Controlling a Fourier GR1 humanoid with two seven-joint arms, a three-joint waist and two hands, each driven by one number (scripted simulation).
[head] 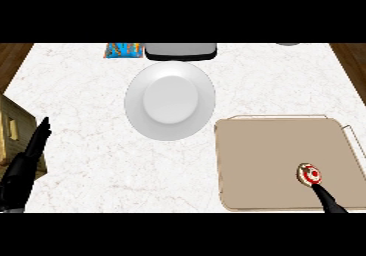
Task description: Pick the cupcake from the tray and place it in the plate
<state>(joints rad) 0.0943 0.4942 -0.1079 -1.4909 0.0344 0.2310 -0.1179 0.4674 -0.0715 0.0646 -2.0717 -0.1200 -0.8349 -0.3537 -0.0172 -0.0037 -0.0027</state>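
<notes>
At the near edge, the right hand (330, 201) comes in from the lower right corner; only a slim black finger shows, straight and pointing up and to the left. Its tip lies at the near rim of the small round cupcake with white icing and a red swirl on top (309, 174), touching it or just short of it; which of the two cannot be told. Nothing is curled round the cupcake, and the rest of that hand's fingers are out of view, so how far they are spread cannot be told.

The cupcake sits on the flat tan rectangular tray (274, 155), in its near right part, close to the tray's right edge. The tray lies on the right side of the white marbled worktop (82, 150).

At the lower left, the left hand (23, 167) rests near the view's edge with straight black fingers pointing up, holding nothing, well apart from both tray and cupcake.

Farther back, left of the tray's far corner and near the middle of the worktop, stands the round white glossy plate (170, 100), with nothing on it.

Beyond the plate, at the far edge, a grey-and-black boxy object (180, 51) sits just beside a blue and orange patterned packet (124, 50) to its left.
</notes>
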